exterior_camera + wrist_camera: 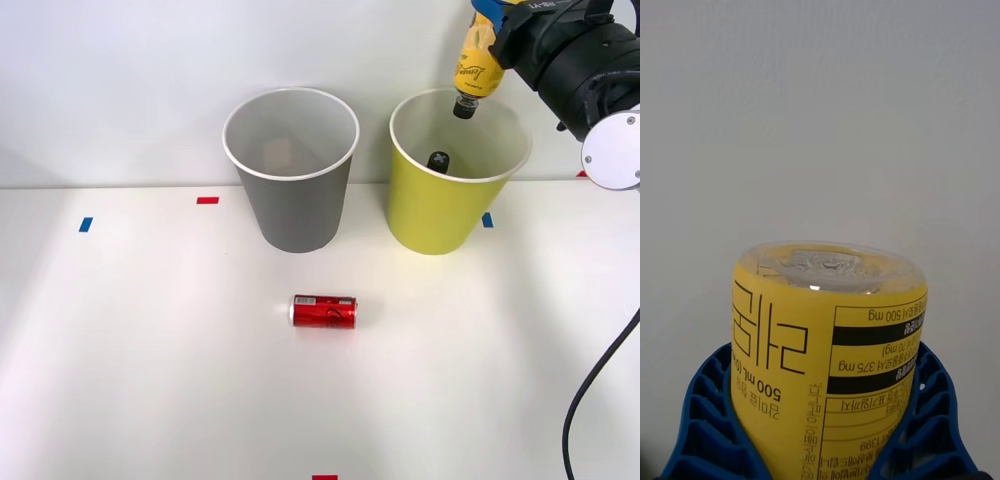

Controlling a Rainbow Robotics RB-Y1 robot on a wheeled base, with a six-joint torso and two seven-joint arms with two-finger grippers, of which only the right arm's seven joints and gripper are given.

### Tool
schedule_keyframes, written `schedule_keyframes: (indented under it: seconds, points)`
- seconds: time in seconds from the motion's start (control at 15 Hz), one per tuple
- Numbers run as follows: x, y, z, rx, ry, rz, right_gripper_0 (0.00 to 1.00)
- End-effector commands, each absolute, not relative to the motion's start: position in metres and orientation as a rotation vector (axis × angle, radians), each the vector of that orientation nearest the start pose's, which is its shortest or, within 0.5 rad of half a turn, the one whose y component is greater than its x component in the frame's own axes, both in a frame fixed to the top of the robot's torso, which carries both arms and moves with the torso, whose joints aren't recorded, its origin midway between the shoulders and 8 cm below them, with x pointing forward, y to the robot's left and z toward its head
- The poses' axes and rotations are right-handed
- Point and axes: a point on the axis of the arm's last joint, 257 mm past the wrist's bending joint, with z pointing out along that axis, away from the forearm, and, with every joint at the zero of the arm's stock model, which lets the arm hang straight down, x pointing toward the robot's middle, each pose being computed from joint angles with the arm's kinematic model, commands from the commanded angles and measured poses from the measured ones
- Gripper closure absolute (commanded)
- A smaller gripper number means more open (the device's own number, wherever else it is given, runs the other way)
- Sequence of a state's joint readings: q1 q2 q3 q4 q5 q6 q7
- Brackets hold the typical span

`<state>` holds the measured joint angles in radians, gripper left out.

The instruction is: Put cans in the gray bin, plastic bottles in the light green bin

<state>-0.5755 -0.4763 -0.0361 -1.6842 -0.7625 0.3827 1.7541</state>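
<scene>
While the right gripper [820, 450] clamped the yellow-labelled bottle [476, 62] cap-down above the light green bin [440, 215], already holding another bottle [439, 160], the red can [323, 311] lay untouched before the gray bin [295, 210].

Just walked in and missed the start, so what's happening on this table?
The robot's right pincer is shut on a yellow-labelled bottle, holding it cap down above the green bin. A black cap of another bottle shows inside that bin. A red can lies on its side on the table, in front of the gray bin, not yet sorted.
</scene>
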Motion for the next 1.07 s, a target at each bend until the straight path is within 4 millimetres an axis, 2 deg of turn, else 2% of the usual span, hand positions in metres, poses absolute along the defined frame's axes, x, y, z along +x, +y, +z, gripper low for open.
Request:
schedule_keyframes:
  seconds: [0.07, 0.13, 0.2, 0.33, 0.53, 0.67, 0.87, 1.07]
  points:
    - [0.625, -0.202, 0.095, -0.218, 1.28, 0.288, 0.33]
    - [0.625, -0.202, 0.095, -0.219, 1.279, 0.289, 0.07]
    - [0.625, -0.202, 0.096, -0.218, 1.278, 0.289, 0.0]
    - [0.623, -0.2, 0.1, -0.214, 1.249, 0.292, 0.0]
    - [0.61, -0.194, 0.095, -0.196, 1.181, 0.328, 0.0]
    - [0.585, -0.193, 0.081, -0.238, 1.175, 0.311, 0.0]
    - [0.532, -0.198, 0.058, -0.271, 1.172, 0.307, 0.0]
    - [0.491, -0.213, 0.042, -0.234, 1.149, 0.31, 0.0]
